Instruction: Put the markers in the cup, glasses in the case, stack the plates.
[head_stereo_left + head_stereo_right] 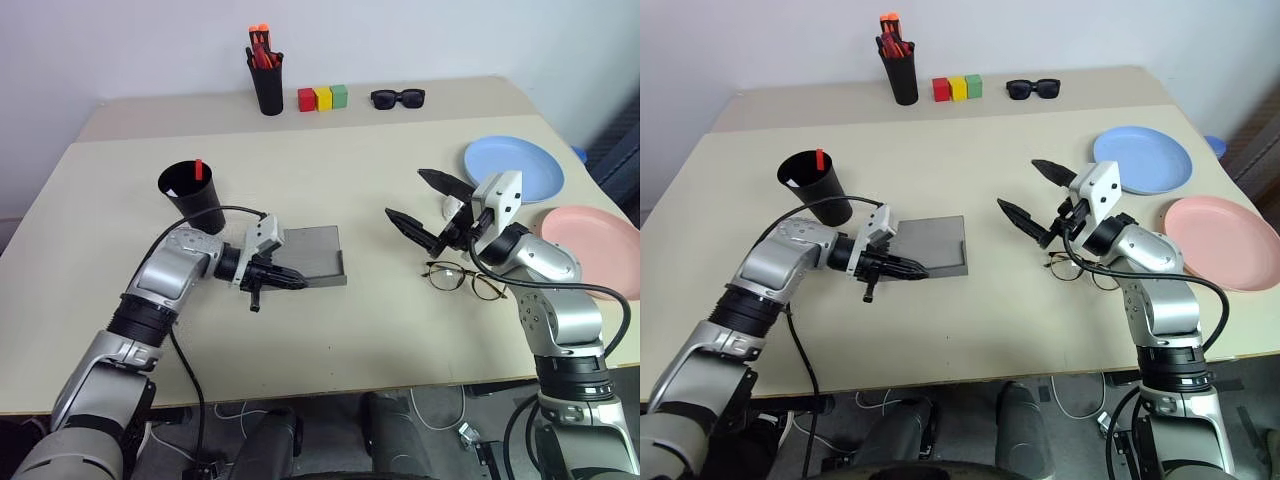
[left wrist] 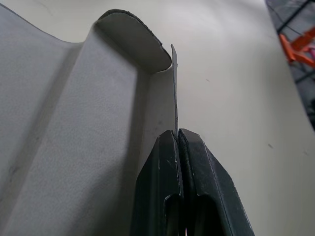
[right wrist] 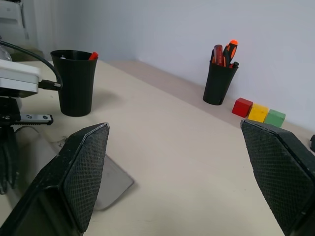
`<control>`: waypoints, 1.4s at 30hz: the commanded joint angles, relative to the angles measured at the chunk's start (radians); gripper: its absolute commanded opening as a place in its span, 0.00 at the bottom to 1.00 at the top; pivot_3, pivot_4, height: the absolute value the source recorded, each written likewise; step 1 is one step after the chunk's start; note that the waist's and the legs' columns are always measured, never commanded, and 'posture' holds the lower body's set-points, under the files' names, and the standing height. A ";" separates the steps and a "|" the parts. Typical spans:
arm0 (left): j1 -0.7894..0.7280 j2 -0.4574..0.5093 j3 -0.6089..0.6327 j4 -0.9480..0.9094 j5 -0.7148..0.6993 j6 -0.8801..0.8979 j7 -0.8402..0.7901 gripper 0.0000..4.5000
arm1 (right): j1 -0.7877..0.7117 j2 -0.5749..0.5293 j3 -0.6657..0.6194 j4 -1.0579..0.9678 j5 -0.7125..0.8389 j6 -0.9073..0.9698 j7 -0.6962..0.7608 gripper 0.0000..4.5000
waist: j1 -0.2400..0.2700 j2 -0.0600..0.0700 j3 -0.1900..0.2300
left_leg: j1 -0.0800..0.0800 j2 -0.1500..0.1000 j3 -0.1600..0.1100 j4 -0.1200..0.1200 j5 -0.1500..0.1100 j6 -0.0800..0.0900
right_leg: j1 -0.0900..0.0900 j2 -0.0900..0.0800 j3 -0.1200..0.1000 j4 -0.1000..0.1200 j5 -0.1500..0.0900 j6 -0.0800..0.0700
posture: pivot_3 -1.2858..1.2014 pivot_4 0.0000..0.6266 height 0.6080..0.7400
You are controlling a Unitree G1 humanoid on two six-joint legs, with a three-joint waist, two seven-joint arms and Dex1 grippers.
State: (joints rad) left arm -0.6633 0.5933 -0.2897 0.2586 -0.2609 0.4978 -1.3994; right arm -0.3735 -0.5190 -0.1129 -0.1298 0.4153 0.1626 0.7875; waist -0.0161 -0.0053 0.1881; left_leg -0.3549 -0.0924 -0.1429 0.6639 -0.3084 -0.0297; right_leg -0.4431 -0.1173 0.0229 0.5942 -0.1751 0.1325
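Marker (image 1: 199, 169) stands in the cup (image 1: 193, 197) at the left, so the glasses step is in hand: the left gripper (image 1: 292, 280) is pinched tight on the near edge of the open case (image 1: 314, 256). Rightward, the right gripper (image 1: 418, 205) hovers spread wide, empty, above the glasses (image 1: 462, 279) on the table (image 1: 330, 340), blue plate (image 1: 520, 165) and pink plate (image 1: 597, 240) lying unstacked beyond. Next, I judge, it must lower onto the frame while the case is held steady.

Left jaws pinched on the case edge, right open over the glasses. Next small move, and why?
Probably lower the right gripper onto the glasses. They lie on the table just below it, its jaws stand wide open, and the left gripper is shut on the thin edge of the grey case, which lies opened flat. The red marker already stands in the cup.
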 commanded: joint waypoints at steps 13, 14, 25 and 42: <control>-0.042 -0.008 0.089 0.053 -0.007 -0.134 0.021 0.97 | -0.014 -0.032 -0.024 -0.027 0.018 0.013 0.016 0.97 | -0.001 0.000 0.000 | 0.000 0.000 0.000 0.000 0.000 0.000 | 0.000 0.000 0.000 0.000 0.000 0.000 | 0.52 0.24 1.00; -0.038 -0.010 0.102 0.045 -0.013 -0.140 0.028 0.99 | -0.014 -0.037 -0.026 -0.029 0.023 0.026 0.016 0.97 | 0.000 0.000 0.000 | 0.000 0.000 0.000 0.000 0.000 0.000 | 0.000 0.000 0.000 0.000 0.000 0.000 | 0.52 0.24 1.00; 0.055 -0.029 0.337 -0.171 -0.196 -0.112 0.170 0.99 | -0.079 -0.223 -0.112 0.170 -0.135 0.140 -0.142 0.97 | 0.004 0.000 0.000 | -0.001 0.000 0.000 0.000 0.000 0.000 | 0.000 -0.001 0.000 0.000 0.000 0.000 | 0.52 0.24 1.00; 0.146 0.045 0.420 -0.362 -0.406 0.117 0.243 1.00 | -0.010 -0.389 -0.118 0.480 -0.282 0.420 -0.230 0.92 | 0.000 0.000 0.000 | 0.000 0.000 0.003 0.000 0.000 0.000 | 0.000 0.000 0.002 0.000 0.000 0.000 | 0.52 0.24 1.00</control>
State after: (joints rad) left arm -0.5148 0.6279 0.1042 -0.0637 -0.6458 0.6203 -1.1662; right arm -0.3716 -0.8858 -0.1981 0.3573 0.1248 0.5493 0.5556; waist -0.0158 -0.0055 0.1883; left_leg -0.3541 -0.0922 -0.1398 0.6644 -0.3085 -0.0296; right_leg -0.4422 -0.1178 0.0251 0.5940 -0.1748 0.1323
